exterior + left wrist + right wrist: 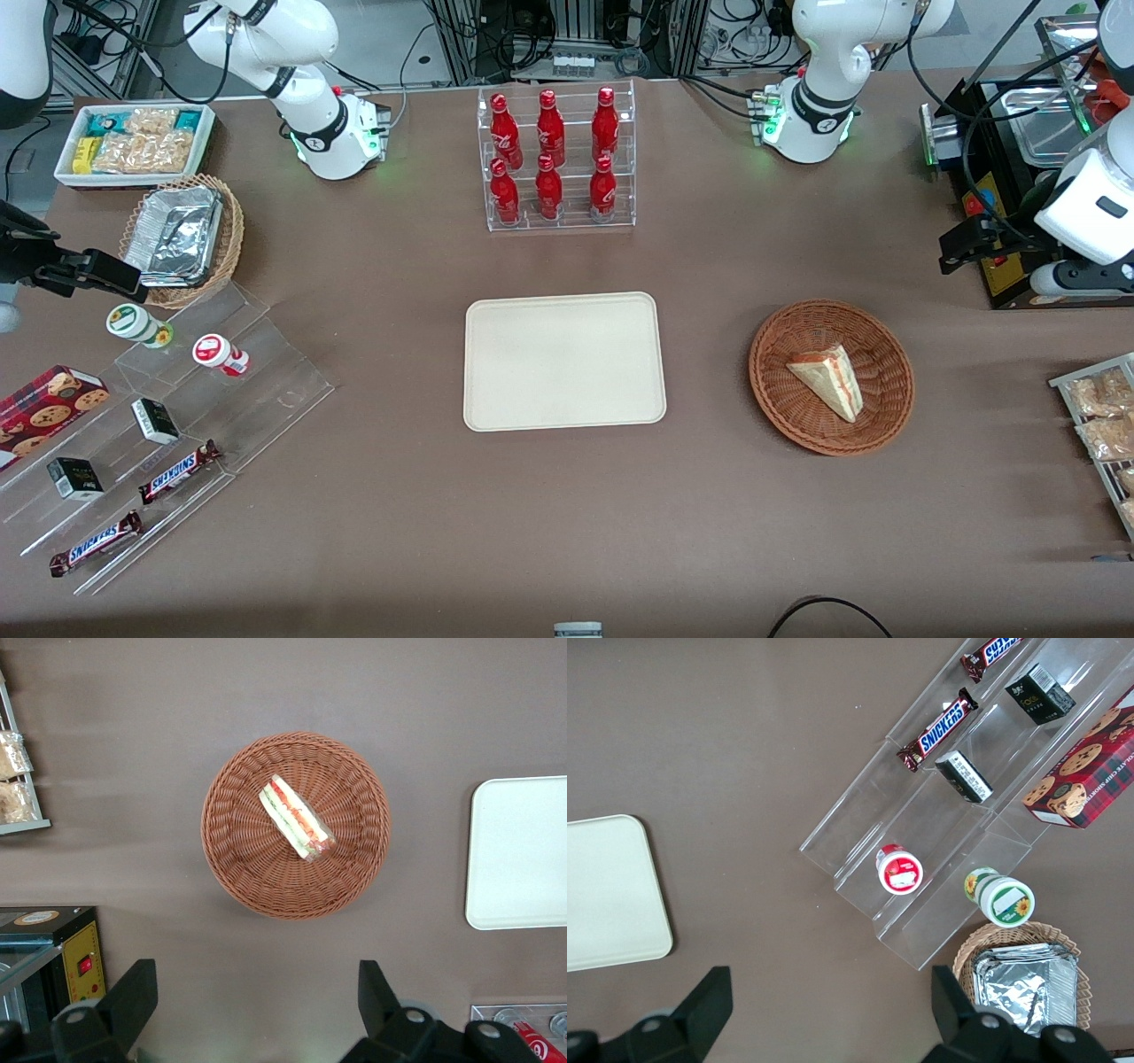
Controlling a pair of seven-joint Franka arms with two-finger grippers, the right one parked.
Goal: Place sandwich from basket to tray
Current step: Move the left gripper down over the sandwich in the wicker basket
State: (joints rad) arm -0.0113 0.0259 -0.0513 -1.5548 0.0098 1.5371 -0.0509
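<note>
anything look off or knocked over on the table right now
No. The two little cups on the clear stepped stand stand upright. The sandwich rests intact in the basket, the tray is bare, and the hand hangs open above the table by the basket.

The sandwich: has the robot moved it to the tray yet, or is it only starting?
Only starting. Nothing is done: the sandwich lies in the basket, and the tray holds nothing. In hand: the left arm's tool hangs open above the table beside the basket, holding nothing. Left: grasp, lift, carry to the tray, release.
</note>
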